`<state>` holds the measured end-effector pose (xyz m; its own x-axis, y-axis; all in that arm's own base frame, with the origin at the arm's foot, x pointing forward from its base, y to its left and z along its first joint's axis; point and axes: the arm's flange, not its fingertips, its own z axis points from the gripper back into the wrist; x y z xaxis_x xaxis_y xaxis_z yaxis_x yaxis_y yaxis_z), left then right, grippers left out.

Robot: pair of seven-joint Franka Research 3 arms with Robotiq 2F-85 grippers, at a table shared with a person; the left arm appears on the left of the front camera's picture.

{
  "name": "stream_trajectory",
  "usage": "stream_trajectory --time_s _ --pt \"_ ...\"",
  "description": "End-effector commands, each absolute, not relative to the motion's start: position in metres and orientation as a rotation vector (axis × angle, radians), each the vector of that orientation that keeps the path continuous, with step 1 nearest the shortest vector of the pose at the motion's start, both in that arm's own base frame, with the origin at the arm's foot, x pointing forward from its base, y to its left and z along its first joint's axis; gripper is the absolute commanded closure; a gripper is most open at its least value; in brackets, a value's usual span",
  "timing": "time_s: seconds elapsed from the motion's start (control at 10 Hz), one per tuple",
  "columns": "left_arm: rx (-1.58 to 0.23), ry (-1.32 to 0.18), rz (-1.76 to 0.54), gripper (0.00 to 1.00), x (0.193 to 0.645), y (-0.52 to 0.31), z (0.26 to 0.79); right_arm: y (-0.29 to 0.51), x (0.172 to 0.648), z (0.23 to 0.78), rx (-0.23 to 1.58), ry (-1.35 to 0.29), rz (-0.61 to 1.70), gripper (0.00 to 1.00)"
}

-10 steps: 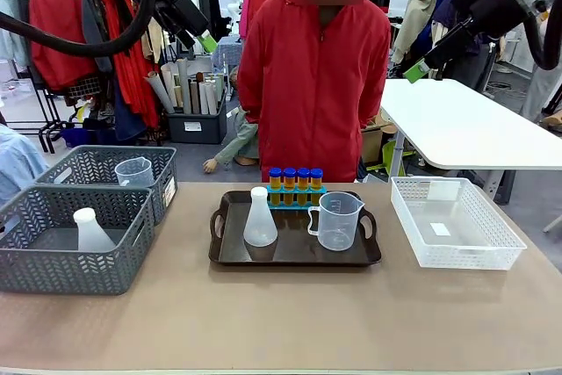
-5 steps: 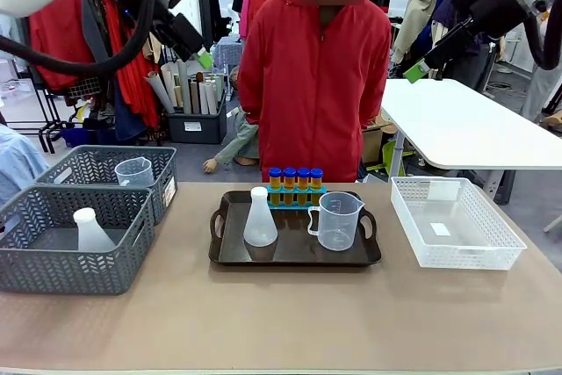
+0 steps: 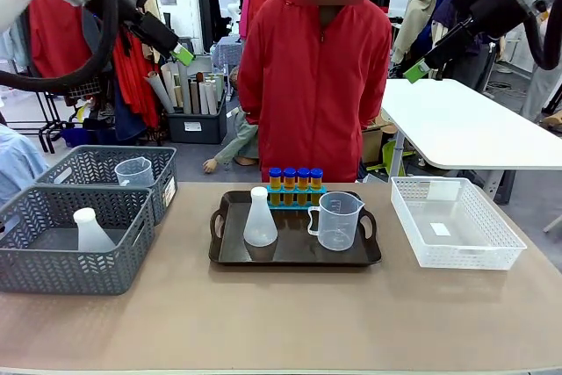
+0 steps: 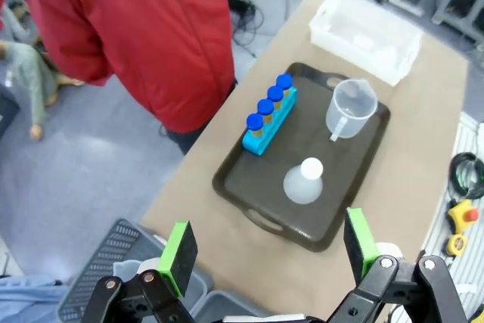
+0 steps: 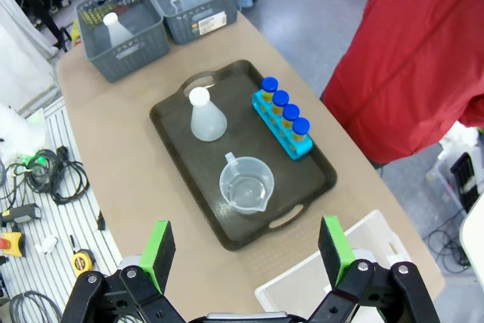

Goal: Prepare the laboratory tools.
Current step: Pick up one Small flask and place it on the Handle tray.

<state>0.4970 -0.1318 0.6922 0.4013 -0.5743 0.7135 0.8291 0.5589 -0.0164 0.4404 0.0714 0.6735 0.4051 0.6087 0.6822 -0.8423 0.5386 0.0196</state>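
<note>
On the dark brown tray at mid-table stand a white conical flask, a clear handled beaker and several blue-capped tubes of orange liquid in a blue rack. My left gripper hangs high at the upper left, far from them. Its wrist view looks down past open jaws on the flask, beaker and tubes. High at the upper right, my right gripper is open and empty, far from the flask, beaker and tubes.
Two grey mesh baskets at the left hold another flask and another beaker. A white mesh basket sits at the right. A person in a red jacket stands at the far edge behind the tray.
My left arm has swung to the left, carrying its gripper leftward and slightly down. The right arm and the things on the table have not moved.
</note>
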Motion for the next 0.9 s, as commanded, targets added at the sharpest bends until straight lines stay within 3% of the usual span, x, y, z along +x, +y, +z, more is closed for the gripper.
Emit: stream_trajectory --time_s 0.0,0.8 --pt "-0.466 -0.733 -0.930 0.00 0.4936 -0.1218 0.6854 0.0708 0.4408 0.6745 0.400 -0.681 0.953 0.00" --pt "-0.438 -0.715 -0.915 0.00 0.4979 -0.1250 0.6882 0.0708 0.4408 0.6745 0.400 -0.681 0.953 0.00"
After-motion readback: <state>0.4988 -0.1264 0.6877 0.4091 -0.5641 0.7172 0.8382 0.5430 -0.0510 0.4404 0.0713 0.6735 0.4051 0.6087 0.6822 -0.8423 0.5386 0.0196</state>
